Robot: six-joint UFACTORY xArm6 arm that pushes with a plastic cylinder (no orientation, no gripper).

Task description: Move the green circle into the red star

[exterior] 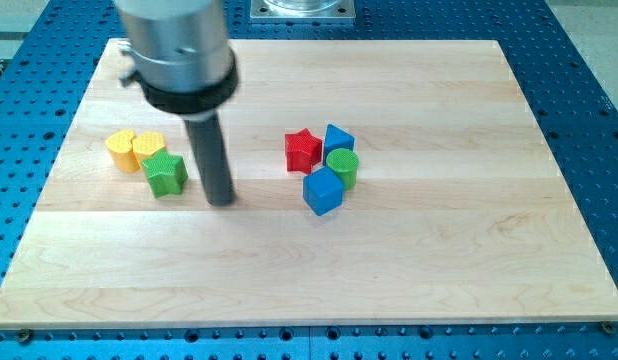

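Nearest, bare pale wooden board (319, 270) leaves open room. Then the blue plastic cube (323, 190), with my tip (222, 201), holding nothing, well left of it, just right of the green plastic star (165, 173). The upright green plastic circle (342, 165), without a long axis, sits just right of the red plastic star (303, 150).

red star (302, 150): showing plain red
green circle (342, 165): showing green
blue cube (323, 190): showing blue
yellow blocks (134, 149): showing yellow
worktop (439, 230): showing pale wood grain
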